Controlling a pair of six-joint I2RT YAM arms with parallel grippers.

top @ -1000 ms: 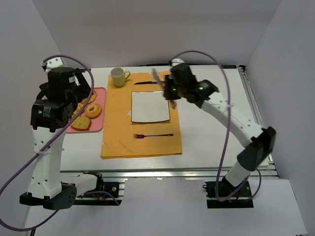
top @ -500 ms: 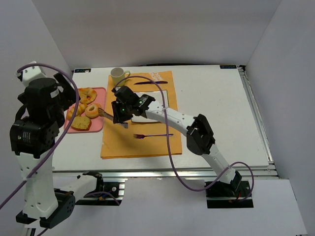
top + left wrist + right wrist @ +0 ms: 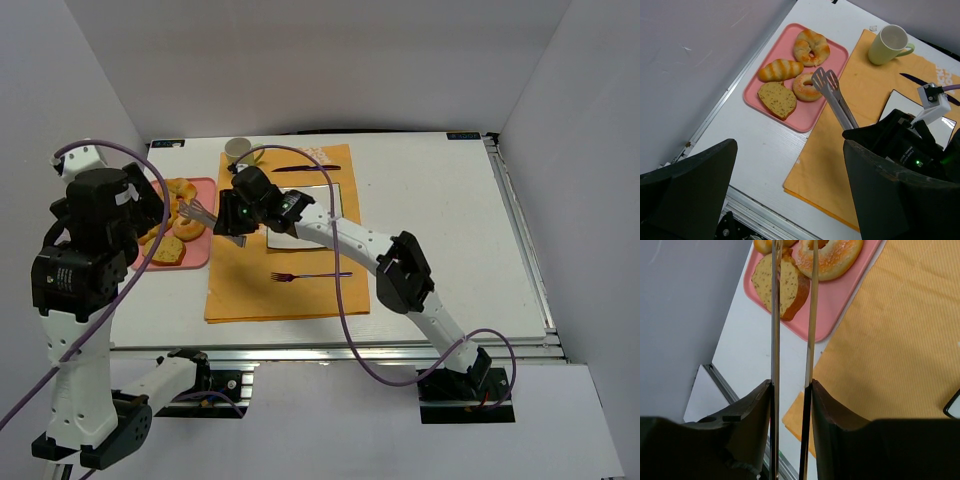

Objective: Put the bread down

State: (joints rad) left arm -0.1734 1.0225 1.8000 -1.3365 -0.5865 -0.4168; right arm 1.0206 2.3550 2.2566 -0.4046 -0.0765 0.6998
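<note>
The bread [image 3: 806, 87], a small golden ring with a pale top, lies on the pink tray [image 3: 810, 114]. It also shows in the right wrist view [image 3: 832, 255] and, partly covered, in the top view [image 3: 188, 229]. My right gripper [image 3: 232, 215] is shut on metal tongs [image 3: 832, 97], one arm of them against each finger [image 3: 760, 410]. The tong tips hover at the bread's right edge with nothing between them. I cannot tell if they touch it. My left gripper [image 3: 790, 200] is open and empty, raised high above the table's left front.
The tray also holds a croissant [image 3: 811, 46], a striped roll [image 3: 780, 70] and a toast slice [image 3: 776, 99]. An orange placemat [image 3: 290, 290] carries a white plate [image 3: 894, 101], fork [image 3: 310, 275] and knife [image 3: 305, 169]. A green mug [image 3: 888, 44] stands on its back left corner.
My right arm has swung left with the tongs, from over the plate to the tray, and the tips now reach the bread. My left arm has shifted a little.
</note>
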